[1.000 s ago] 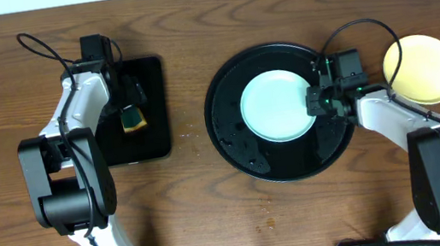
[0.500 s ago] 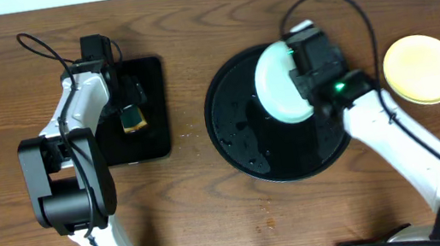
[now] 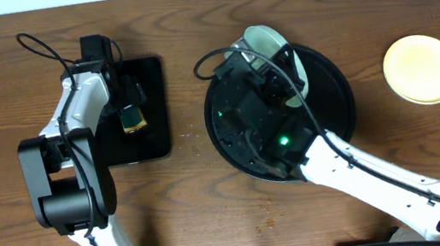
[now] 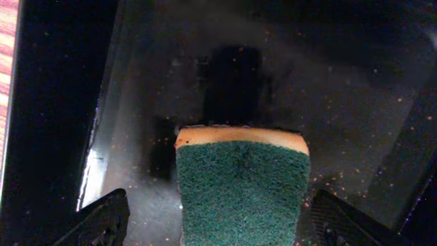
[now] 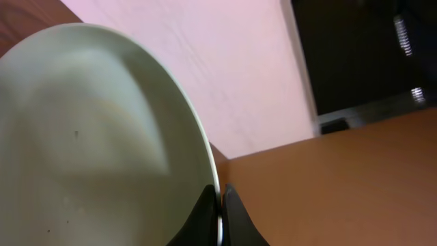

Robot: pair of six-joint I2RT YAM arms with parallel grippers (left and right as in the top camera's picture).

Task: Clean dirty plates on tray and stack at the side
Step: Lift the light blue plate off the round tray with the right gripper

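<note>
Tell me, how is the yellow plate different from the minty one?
The yellow plate lies flat on the wooden table; the mint plate is tipped up over the round black tray. Nothing touches the yellow plate; the right gripper pinches the mint plate's rim. Both are round.

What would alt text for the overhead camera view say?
The right arm reaches over a round black tray, holding a pale mint plate tipped up on edge above it. A yellow plate lies on the wooden table beside that tray, while the left arm is poised over a sponge on a small rectangular tray.
</note>
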